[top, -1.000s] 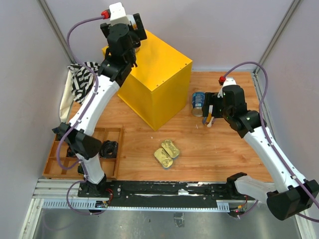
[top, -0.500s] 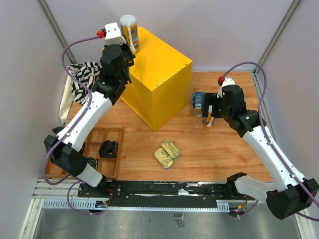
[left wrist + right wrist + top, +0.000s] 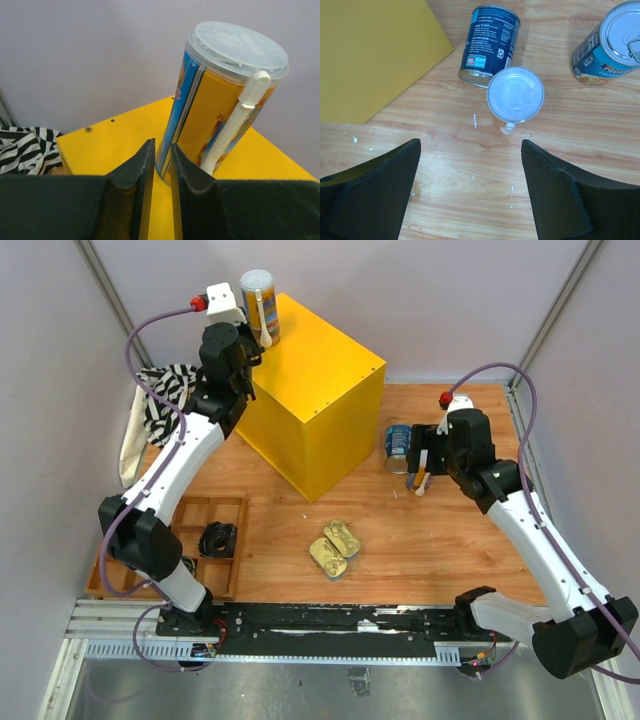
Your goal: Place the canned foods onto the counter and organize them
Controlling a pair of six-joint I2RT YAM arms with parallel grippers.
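Note:
A tall slim can with a white lid stands upright on the far corner of the yellow counter. In the left wrist view this can rises just beyond my left gripper, whose jaws are shut to a narrow slit with nothing between them. My right gripper hangs open above the wooden floor, just short of a second white-lidded can. Beside that can are two blue-labelled cans. Two flat gold tins rest side by side near the front.
A wooden compartment tray holding small black objects sits at the front left. A black-and-white striped cloth hangs left of the counter. Grey walls close in on both sides.
My left gripper has shut and drawn back a little from the tall can. The can now stands free on the counter. The right arm has not moved.

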